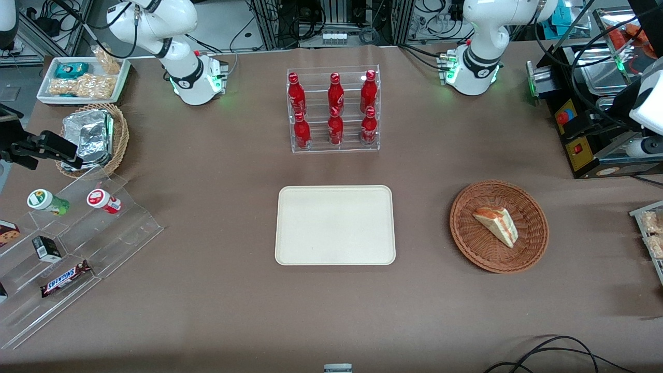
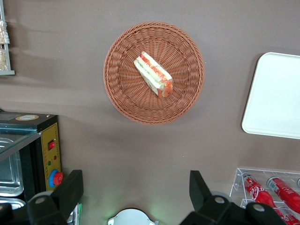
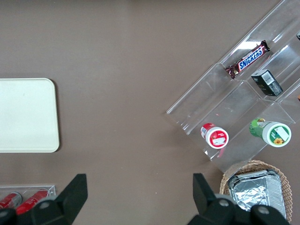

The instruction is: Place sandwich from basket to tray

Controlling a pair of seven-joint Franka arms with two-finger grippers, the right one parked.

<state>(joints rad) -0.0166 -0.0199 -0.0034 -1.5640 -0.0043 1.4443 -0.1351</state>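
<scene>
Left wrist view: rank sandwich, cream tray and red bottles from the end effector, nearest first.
1. Triangular layered sandwich, in the reddish-brown woven basket below the open end effector.
2. Cream rectangular tray and red bottles, both toward the parked arm's end: too close to call.

Sandwich (image 1: 497, 224) in basket (image 1: 469, 234); tray (image 1: 334, 225) beside; end effector (image 2: 136, 197) above, open.
</scene>
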